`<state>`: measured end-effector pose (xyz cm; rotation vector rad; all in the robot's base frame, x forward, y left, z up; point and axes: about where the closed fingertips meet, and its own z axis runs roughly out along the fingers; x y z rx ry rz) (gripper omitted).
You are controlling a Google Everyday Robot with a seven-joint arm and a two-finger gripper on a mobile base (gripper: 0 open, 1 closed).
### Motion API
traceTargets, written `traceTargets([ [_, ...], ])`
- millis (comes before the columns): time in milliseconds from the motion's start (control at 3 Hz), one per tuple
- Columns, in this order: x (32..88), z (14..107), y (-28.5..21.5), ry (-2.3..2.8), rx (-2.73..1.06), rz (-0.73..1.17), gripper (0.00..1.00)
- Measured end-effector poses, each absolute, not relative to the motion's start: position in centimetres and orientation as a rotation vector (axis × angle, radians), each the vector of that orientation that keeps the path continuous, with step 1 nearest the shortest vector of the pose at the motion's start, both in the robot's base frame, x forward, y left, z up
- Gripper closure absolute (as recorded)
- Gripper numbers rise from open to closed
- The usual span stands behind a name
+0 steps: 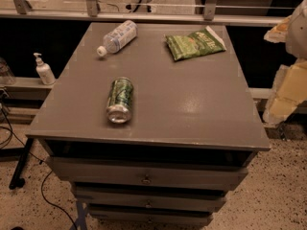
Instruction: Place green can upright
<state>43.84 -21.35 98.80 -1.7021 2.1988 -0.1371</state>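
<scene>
The green can (119, 99) lies on its side on the grey cabinet top (192, 114), left of the middle and near the front edge. Its silver end faces the front. My gripper (283, 102) shows as a pale shape at the right edge of the view, off the cabinet's right side. It is well away from the can and touches nothing.
A clear plastic bottle (117, 37) with a white cap lies at the back left. A flat green snack bag (194, 43) lies at the back right. A pump bottle (44, 70) stands on a ledge to the left. Drawers (146, 178) sit below the top.
</scene>
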Motion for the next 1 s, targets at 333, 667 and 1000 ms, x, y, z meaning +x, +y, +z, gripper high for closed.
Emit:
traceTargets([
  [333,43.8,98.8,-21.4,2.199,-1.702,-0.137,0.0],
  [667,44.2,98.8,-20.8,2.15,-1.714,-0.115,0.0],
  [1000,46.6,97.1,-17.4,1.987,-1.804,-0.042,0.0],
])
